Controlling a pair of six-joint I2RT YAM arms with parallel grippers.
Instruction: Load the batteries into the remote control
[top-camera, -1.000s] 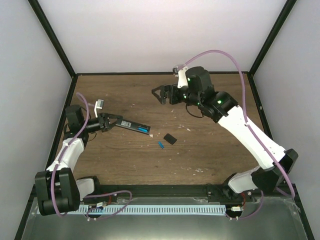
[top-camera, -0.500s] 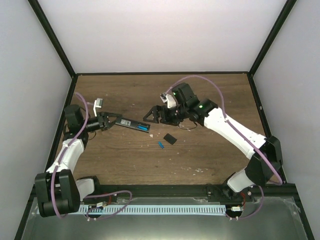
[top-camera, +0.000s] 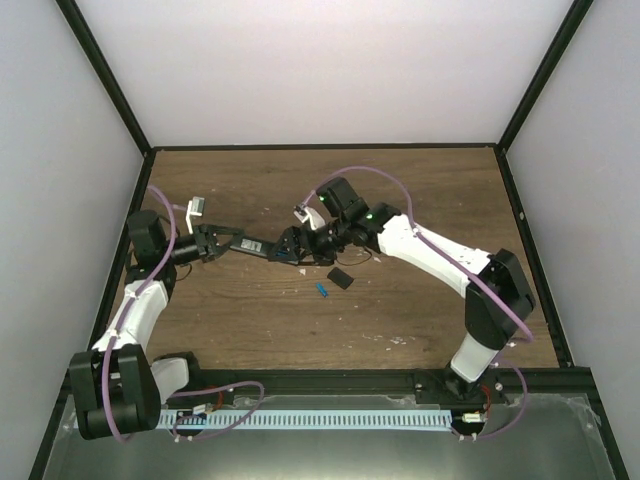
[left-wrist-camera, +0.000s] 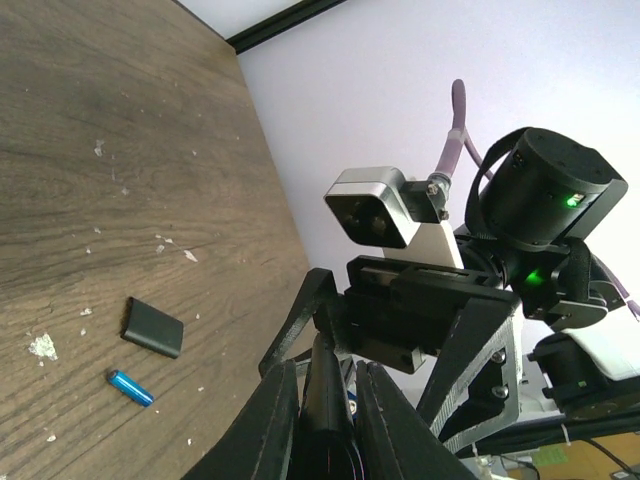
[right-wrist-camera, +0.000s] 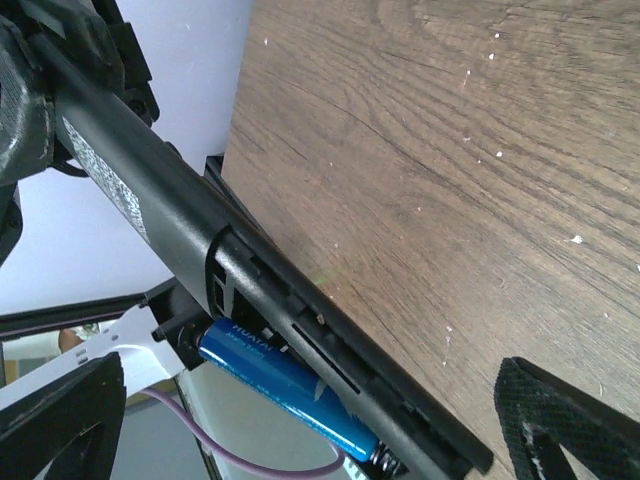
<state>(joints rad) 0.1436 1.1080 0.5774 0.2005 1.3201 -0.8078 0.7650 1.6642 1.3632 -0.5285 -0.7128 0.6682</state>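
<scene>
Right pincer (top-camera: 289, 246) arrived, released, astride slim black remote control (right-wrist-camera: 150, 200), left pincer (top-camera: 224, 243) clenching it

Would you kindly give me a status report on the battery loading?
Left gripper shut on remote control. Right gripper open at its free end. One battery loaded, second battery loose on table near cover.

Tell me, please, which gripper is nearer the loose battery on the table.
Right. The right gripper hovers up-left of the loose battery; the left gripper holds the remote control farther left.

From above, the right fingers (top-camera: 287, 243) hide the remote control's (top-camera: 255, 247) far end.
</scene>
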